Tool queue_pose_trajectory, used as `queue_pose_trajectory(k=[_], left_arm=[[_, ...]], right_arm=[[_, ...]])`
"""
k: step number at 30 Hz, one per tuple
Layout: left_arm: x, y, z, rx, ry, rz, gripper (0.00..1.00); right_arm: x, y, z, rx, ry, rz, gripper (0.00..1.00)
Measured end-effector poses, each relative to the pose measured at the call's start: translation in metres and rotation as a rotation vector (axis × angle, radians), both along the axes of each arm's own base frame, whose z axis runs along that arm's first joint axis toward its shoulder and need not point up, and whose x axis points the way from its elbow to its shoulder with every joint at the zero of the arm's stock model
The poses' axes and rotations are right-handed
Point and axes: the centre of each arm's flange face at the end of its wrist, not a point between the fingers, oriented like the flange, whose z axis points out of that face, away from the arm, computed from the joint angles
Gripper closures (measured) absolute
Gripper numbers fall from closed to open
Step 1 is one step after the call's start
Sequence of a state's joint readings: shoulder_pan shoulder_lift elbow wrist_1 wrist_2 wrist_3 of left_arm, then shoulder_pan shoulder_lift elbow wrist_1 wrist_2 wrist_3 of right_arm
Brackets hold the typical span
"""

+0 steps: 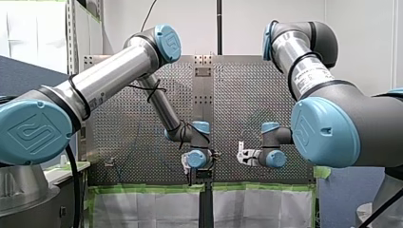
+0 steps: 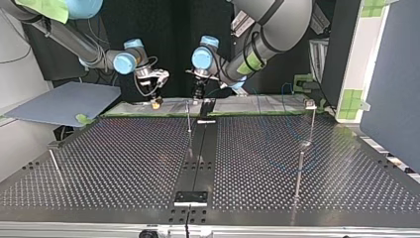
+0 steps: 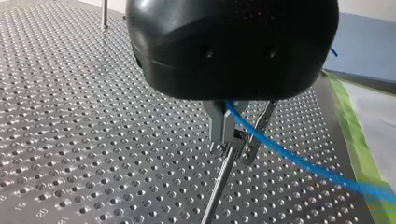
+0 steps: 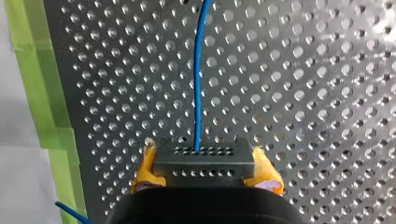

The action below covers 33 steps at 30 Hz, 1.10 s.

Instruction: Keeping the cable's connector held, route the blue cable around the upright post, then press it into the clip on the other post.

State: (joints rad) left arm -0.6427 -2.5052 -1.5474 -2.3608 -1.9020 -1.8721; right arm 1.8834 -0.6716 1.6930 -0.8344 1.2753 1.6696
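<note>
The blue cable (image 4: 198, 84), thin and smooth, runs straight out of a dark rectangular connector (image 4: 203, 161) dotted with rows of small holes. The connector is near the edge of the perforated metal table (image 4: 327, 93) that is lined with green tape (image 4: 42, 84). My right gripper (image 4: 205, 169) grasps the connector between its yellow pads (image 4: 148, 165). The cable also passes under my left gripper (image 3: 236, 140), black and rounded, at the top of a slim metal post (image 3: 219, 186). I cannot tell whether that gripper is clenched.

UR mark embossed on my left arm's blue joint cap (image 1: 29, 132). My right arm's white label (image 1: 310, 75): print illegible.
</note>
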Motion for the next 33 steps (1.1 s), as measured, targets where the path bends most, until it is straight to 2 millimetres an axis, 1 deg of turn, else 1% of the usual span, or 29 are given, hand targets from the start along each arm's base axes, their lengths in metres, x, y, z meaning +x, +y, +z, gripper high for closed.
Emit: queue_pose_trajectory(k=[8,13,15,21,33], left_arm=[[0.003,0.000,-0.003,-0.065,0.033,-0.046,1.00],[0.000,0.002,-0.021,-0.086,0.072,-0.076,1.00],[0.001,0.003,-0.025,-0.088,0.075,-0.083,1.00],[0.008,0.009,-0.028,-0.089,0.072,-0.087,1.00],[0.033,0.030,-0.027,-0.111,0.068,-0.091,1.00]], right_arm=[[-0.007,-0.005,0.000,0.008,0.003,-0.013,1.00],[-0.009,-0.006,0.000,0.009,0.007,-0.016,1.00],[-0.010,-0.006,-0.001,0.009,0.008,-0.017,1.00],[-0.010,-0.006,-0.001,0.008,0.009,-0.017,1.00],[-0.007,-0.004,-0.002,0.004,0.008,0.007,1.00]])
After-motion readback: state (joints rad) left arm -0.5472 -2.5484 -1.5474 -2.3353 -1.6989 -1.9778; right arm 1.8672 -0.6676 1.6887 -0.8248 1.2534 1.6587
